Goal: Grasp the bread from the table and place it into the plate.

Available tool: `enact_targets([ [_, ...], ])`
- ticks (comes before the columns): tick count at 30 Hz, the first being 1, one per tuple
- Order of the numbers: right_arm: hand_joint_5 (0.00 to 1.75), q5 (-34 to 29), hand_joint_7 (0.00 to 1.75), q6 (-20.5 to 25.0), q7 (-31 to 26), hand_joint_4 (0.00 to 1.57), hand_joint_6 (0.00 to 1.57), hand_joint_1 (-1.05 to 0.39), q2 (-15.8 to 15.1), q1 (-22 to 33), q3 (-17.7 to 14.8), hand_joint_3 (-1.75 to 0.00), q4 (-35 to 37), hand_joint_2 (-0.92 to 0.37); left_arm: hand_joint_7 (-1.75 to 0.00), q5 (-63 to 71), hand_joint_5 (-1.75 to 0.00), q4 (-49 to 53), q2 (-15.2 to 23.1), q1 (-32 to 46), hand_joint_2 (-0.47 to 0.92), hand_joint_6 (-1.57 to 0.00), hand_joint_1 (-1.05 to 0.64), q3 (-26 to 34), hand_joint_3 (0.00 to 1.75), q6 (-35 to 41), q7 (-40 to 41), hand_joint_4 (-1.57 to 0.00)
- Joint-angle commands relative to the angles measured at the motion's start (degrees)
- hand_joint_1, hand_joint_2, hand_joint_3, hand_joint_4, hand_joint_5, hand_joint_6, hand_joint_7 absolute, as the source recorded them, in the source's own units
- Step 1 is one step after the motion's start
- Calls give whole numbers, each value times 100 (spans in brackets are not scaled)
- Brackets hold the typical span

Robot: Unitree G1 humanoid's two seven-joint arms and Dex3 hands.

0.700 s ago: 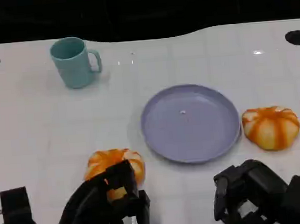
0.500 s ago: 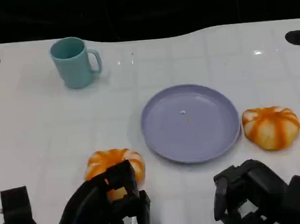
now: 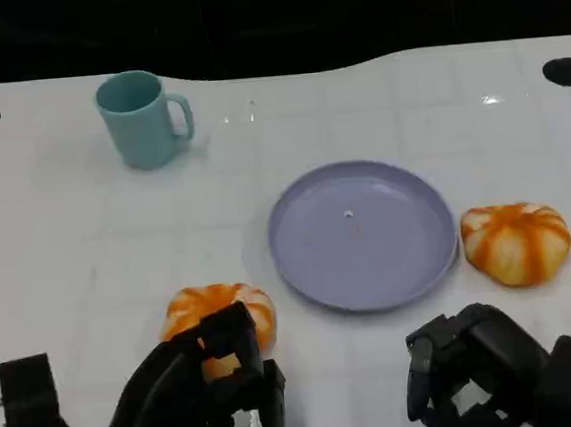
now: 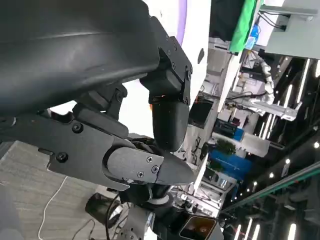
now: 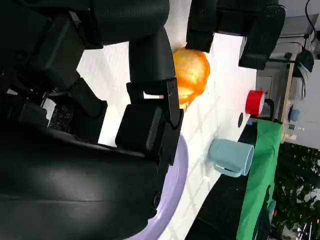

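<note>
Nothing has moved: on my white table [image 3: 62, 261], left hand [image 3: 195, 389], fingers nearly closed, hovers over bread [image 3: 217, 308].

No text, label, brand, number or sign can be read in any of the views. The cup [image 3: 142, 117], the plate [image 3: 362, 233], both pieces of bread [image 3: 515, 242] and the white bench [image 3: 61, 251] carry no markings, and the background room in the wrist views is too blurred to read.
</note>
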Motion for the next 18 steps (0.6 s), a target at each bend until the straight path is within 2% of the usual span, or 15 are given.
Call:
enact_targets([
  [1,132,43,110,-44,9,156,157,-105,-29,-21,-17,-139,68,-12,-171,148,-175,-123,37,26,92,-58,-67,90,22,-177,195,-80],
  [5,132,19,110,-1,-8,156,157,-105,-24,-8,0,-139,46,-12,-161,155,-175,-193,19,3,92,-56,-68,134,22,-397,204,-75],
  [6,132,10,110,59,-19,156,157,-105,-26,2,5,-139,14,-12,-148,169,-175,-197,17,-7,92,-55,-68,143,22,-504,188,-67],
  [9,131,11,111,126,-27,155,157,-105,-26,33,15,-139,-49,-11,-125,348,-173,-343,91,-30,92,-55,-70,142,24,-791,251,-54],
  [11,131,32,111,90,-8,155,157,-105,-20,33,15,-139,-31,-11,-118,473,-171,-443,146,-30,92,-55,-71,136,25,-911,294,-51],
  [15,130,42,108,-66,14,155,157,-105,-6,10,11,-135,70,-16,-72,1035,-143,-748,313,-23,92,-58,-66,120,22,-1418,558,-52],
  [16,129,27,107,-79,8,154,157,-105,-9,14,15,-134,67,-16,-68,1209,-140,-829,363,-24,92,-58,-66,116,22,-1576,647,-52],
  [18,129,10,106,-62,2,153,157,-105,-19,28,22,-134,39,-17,-50,1514,-120,-1006,462,-23,92,-53,-67,108,21,-1794,833,-50],
])
